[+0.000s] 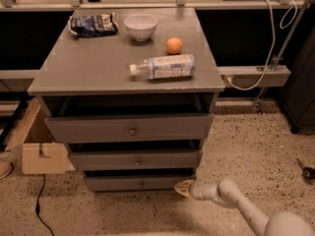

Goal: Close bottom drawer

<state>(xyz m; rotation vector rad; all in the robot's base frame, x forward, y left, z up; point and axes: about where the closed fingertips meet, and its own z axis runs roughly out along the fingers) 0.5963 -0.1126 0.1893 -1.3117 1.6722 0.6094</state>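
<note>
The bottom drawer (140, 183) is the lowest grey front of the cabinet, with a small round knob (141, 184). It stands slightly out, with a dark gap above it. My gripper (183, 188) is low near the floor at the drawer's right front corner, its pale tip touching or almost touching the front. The white arm (236, 203) reaches in from the lower right.
The middle drawer (136, 159) and top drawer (130, 128) also stand out. On the cabinet top lie a plastic bottle (165, 66), an orange (173, 45), a white bowl (141, 26) and a chip bag (92, 24). A cardboard box (40, 151) stands on the left floor.
</note>
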